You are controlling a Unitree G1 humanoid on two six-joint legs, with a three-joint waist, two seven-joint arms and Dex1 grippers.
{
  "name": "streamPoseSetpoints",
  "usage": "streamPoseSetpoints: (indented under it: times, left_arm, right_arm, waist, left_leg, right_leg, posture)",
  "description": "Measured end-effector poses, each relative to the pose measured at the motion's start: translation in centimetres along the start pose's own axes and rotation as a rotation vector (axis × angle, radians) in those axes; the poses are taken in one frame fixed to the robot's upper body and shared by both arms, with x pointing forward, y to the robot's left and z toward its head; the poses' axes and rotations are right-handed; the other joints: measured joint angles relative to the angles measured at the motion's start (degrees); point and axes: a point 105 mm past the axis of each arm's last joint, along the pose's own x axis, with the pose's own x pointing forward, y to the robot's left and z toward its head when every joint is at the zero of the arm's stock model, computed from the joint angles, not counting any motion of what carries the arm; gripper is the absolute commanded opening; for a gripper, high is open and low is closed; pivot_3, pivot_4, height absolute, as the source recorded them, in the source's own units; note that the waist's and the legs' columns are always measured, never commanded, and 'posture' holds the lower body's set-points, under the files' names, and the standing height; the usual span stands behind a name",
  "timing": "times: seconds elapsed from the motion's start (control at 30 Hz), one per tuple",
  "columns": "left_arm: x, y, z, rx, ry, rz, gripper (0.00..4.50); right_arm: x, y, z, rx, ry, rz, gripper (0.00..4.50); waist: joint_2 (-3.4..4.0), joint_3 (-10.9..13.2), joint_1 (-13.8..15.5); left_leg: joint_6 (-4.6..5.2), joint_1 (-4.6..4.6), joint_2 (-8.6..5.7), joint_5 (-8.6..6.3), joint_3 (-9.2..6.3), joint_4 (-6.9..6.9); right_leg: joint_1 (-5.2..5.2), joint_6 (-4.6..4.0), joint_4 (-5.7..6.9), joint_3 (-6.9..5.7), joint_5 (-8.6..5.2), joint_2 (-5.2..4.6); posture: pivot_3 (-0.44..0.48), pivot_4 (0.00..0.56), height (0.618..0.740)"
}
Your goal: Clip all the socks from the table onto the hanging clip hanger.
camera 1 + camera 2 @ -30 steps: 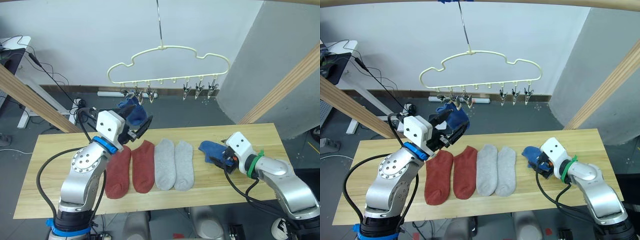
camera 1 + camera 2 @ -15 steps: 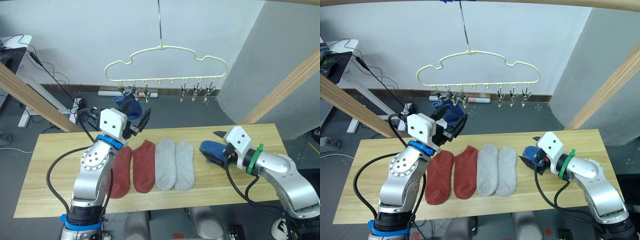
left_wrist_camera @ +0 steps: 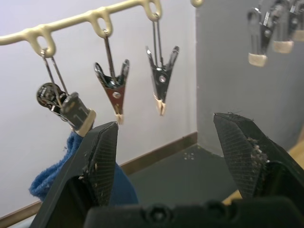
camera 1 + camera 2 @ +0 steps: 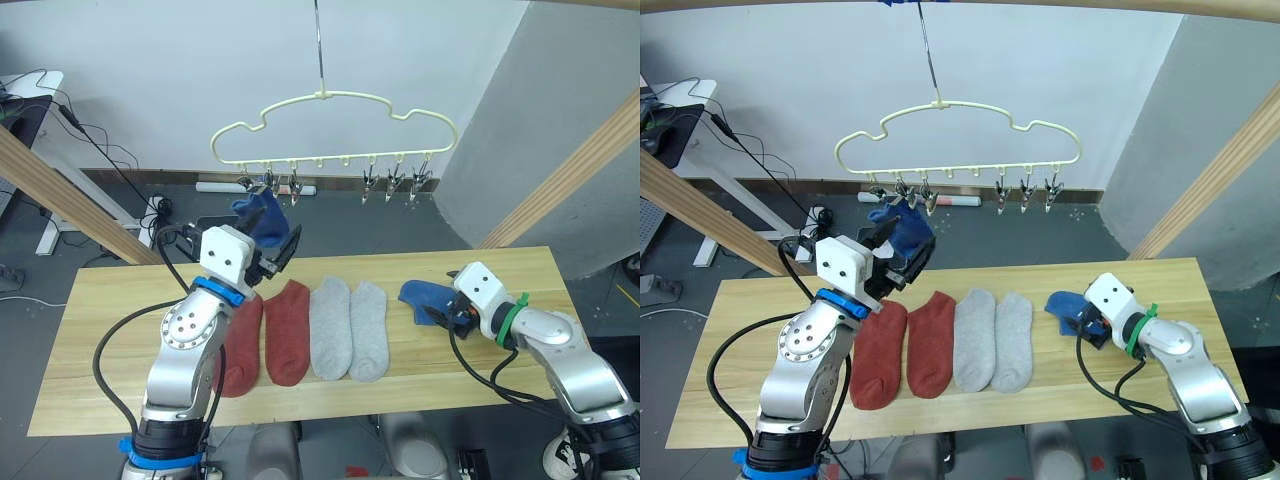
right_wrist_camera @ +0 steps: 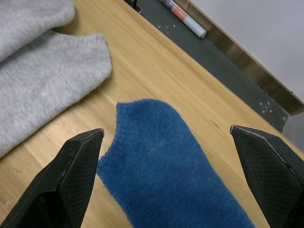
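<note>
Hanging now from the leftmost clip of the hanger (image 4: 335, 128), one blue sock (image 4: 262, 213) is released; the left gripper (image 3: 173, 156) is open. The right gripper (image 5: 173, 166), open, has lowered over the second blue sock (image 5: 164, 175) on the table (image 4: 120, 300).

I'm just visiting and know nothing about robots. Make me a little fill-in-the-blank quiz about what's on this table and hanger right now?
1. The sock hanging from a clip on the hanger is ____ in colour.
2. Beside the two red socks lie two ____ socks.
3. The right gripper hovers open over a ____ sock on the table.
4. The left gripper's fingers are ____.

Missing words: blue; grey; blue; open
</note>
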Motion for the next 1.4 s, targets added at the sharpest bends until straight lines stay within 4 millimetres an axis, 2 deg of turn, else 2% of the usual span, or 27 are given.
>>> streamPoseSetpoints:
  times: [0.17, 0.33, 0.47, 0.57, 1.03, 1.4]
  left_arm:
    - [0.8, 0.4, 0.1, 0.01, -0.028, 0.062, 3.53]
    - [1.2, 0.6, 0.1, 0.009, -0.048, 0.091, 3.53]
    - [1.5, 0.7, 0.6, 0.004, -0.079, 0.114, 2.69]
    - [1.5, 0.8, 0.7, 0.001, -0.087, 0.126, 2.69]
    - [2.6, 2.0, 0.9, -0.007, -0.099, 0.195, 2.69]
    - [3.7, 2.3, 1.4, -0.006, -0.126, 0.218, 2.69]
  right_arm:
    - [-0.4, 1.3, 2.5, -0.01, -0.1, 0.084, 4.48]
    - [-0.8, 2.1, 3.5, -0.018, -0.141, 0.121, 4.48]
    - [-1.0, 2.7, 6.2, -0.028, -0.236, 0.153, 4.5]
    - [-1.1, 3.0, 7.7, -0.051, -0.279, 0.168, 4.5]
    - [-1.5, 4.2, 10.3, -0.069, -0.362, 0.24, 4.5]
    - [-1.5, 4.2, 10.2, -0.06, -0.352, 0.246, 4.5]
  waist:
    - [0.0, 0.0, -0.03]
    - [-0.01, 0.0, -0.02]
    - [-0.01, 0.01, -0.16]
    - [-0.01, 0.01, -0.07]
    - [-0.03, 0.03, -0.05]
    - [-0.04, 0.04, -0.06]
  left_leg:
    - [0.0, 0.0, 0.0, 0.0, -0.01, -0.01]
    - [0.0, 0.0, -0.01, 0.0, -0.01, -0.01]
    - [0.0, 0.01, -0.01, 0.0, -0.01, 0.0]
    - [0.0, 0.01, -0.01, 0.0, -0.04, 0.0]
    - [0.0, -0.01, -0.01, 0.0, -0.05, 0.0]
    - [0.0, -0.01, -0.02, 0.0, -0.06, -0.01]
  right_leg:
    - [0.01, -0.01, 0.0, -0.01, 0.0, 0.0]
    - [0.01, -0.01, 0.0, -0.01, 0.01, -0.01]
    - [0.01, 0.0, 0.03, 0.0, 0.0, 0.0]
    - [0.02, 0.0, 0.03, -0.04, 0.01, 0.0]
    - [0.02, -0.01, 0.03, -0.06, 0.01, 0.0]
    - [0.01, -0.01, 0.02, -0.08, 0.01, 0.0]
  posture:
    - [-0.229, 0.345, 0.74]
    - [-0.234, 0.346, 0.74]
    - [-0.235, 0.348, 0.74]
    - [-0.234, 0.349, 0.74]
    - [-0.24, 0.353, 0.74]
    - [-0.244, 0.354, 0.74]
